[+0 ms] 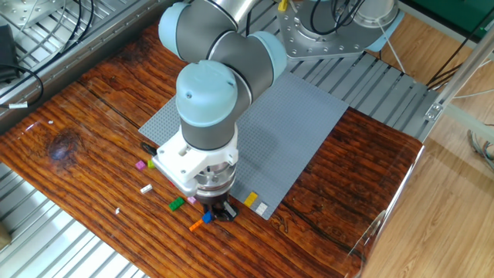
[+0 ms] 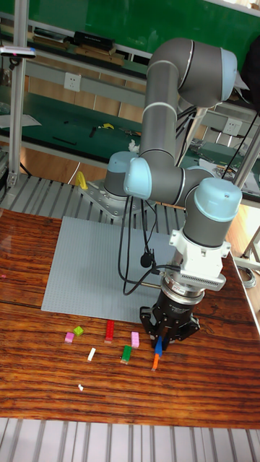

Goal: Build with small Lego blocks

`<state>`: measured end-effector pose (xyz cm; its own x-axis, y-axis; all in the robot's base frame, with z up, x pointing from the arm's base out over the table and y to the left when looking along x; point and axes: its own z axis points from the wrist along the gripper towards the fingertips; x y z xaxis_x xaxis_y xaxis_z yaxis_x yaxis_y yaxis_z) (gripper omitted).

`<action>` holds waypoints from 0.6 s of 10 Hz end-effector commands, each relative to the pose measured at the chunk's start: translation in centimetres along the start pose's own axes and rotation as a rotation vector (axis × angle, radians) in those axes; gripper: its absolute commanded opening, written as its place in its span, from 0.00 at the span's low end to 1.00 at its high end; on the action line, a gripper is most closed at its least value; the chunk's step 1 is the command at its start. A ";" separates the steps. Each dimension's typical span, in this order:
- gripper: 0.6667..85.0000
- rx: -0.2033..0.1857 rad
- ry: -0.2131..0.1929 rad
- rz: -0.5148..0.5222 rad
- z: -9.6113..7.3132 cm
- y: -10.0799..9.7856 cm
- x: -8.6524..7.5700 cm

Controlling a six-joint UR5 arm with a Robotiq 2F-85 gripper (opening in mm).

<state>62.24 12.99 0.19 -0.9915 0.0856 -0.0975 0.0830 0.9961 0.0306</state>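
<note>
From my station I see the grey UR5 arm bent low over the dark wooden surface (image 2: 43, 404), its black two-finger gripper (image 2: 160, 345) pointing straight down at the near edge of the large grey studded baseplate (image 2: 94, 267). The fingers (image 2: 156, 336) are closed on a small blue plastic brick (image 2: 158, 349), which lies flat between them; its one end is touching or just above a small orange plastic brick (image 2: 154, 362) that lies on the wood. In the fixed view the same blue brick (image 1: 208, 217) shows beside the gripper's tip, with the orange brick (image 1: 196, 225) slanting away from it.

The other small Lego blocks are scattered on the wood just in front of the baseplate. In the tall view I count 1 red brick (image 2: 109, 330), 1 green brick (image 2: 126, 353), 1 pink brick (image 2: 135, 339), 1 magenta brick (image 2: 69, 337) with a lime brick (image 2: 78, 330) just beside it, and 1 white brick (image 2: 92, 354), with a tiny white piece (image 2: 80, 388) nearer the front. In the fixed view a yellow brick (image 1: 250, 199) rests at the baseplate's corner, a pale piece next to it.
</note>
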 end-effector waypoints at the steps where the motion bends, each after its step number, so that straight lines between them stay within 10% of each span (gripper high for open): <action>1: 0.23 -0.006 0.005 0.023 -0.1 0.0 0.0; 6: 0.13 -0.043 0.020 -0.021 -2.0 0.9 1.3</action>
<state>61.64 13.32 0.94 -0.9926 0.0844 -0.0877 0.0808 0.9958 0.0439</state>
